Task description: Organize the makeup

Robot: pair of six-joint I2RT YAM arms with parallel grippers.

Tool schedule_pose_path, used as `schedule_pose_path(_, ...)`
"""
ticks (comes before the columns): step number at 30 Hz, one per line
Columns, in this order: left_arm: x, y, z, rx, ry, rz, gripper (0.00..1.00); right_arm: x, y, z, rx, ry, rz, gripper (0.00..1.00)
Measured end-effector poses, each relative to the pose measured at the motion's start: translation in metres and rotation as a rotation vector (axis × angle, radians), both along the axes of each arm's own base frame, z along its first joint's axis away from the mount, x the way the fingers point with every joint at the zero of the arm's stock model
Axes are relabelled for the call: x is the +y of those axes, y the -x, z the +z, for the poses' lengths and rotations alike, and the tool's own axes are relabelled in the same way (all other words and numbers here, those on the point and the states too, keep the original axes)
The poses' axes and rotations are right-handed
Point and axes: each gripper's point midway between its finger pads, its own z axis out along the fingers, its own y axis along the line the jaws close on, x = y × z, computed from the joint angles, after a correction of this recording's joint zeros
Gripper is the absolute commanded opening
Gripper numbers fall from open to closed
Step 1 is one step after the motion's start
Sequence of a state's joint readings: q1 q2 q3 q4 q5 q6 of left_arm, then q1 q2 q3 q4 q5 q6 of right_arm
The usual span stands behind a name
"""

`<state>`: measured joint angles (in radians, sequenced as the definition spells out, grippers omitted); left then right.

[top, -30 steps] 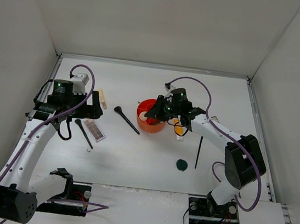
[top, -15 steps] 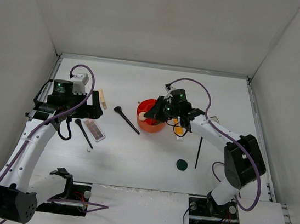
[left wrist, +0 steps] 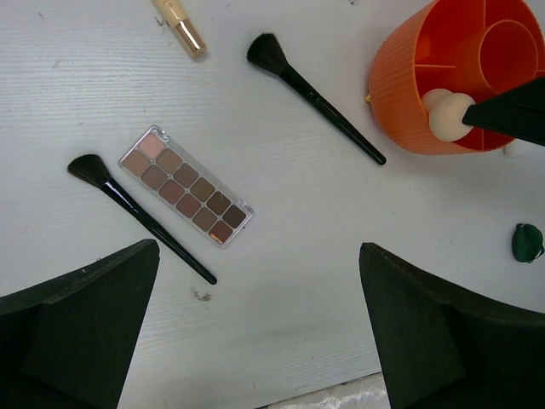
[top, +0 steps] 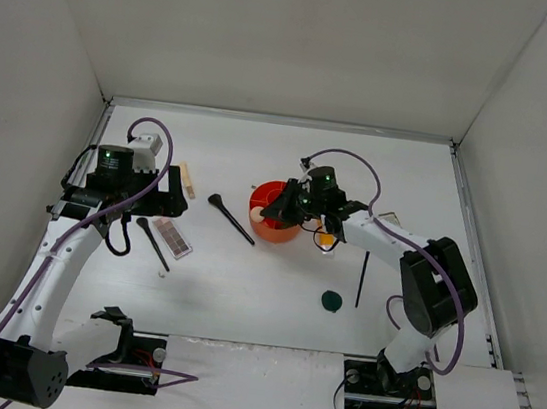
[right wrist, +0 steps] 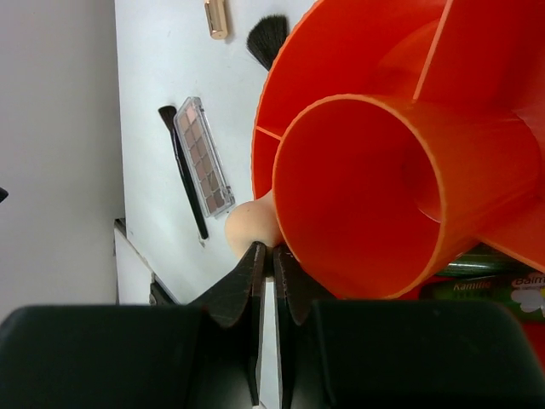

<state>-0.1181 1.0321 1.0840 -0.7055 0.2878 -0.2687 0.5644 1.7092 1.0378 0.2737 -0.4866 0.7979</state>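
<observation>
Jaws of the right gripper together, nothing seen between them, tips touching the beige sponge, which sits in an outer compartment on the near side of the orange holder at mid-table. Left gripper spread wide and empty, above the eyeshadow palette, which lies flat on the table just to the near side of it, long axis far-left to near-right, with a black brush parallel just left. Judged: the left arm is nearer for palette and brush, while the dark green compact, near-right of the holder, suits the right arm.
</observation>
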Motion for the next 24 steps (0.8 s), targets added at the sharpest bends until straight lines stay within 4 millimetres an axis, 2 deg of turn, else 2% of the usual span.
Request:
schedule_pose_path(9, 0.0, 0.0, 0.0, 0.0, 0.0, 0.0, 1.0, 0.001, 0.0, 0.003, -0.015, -0.015, -0.009, 0.23)
schedule_pose_path(15, 0.0, 0.0, 0.0, 0.0, 0.0, 0.0, 0.99, -0.011, 0.002, 0.008, -0.046, 0.03, -0.042, 0.25)
schedule_pose_path(24, 0.0, 0.0, 0.0, 0.0, 0.0, 0.0, 1.0, -0.022, 0.004, 0.028, -0.109, 0.061, -0.063, 0.29)
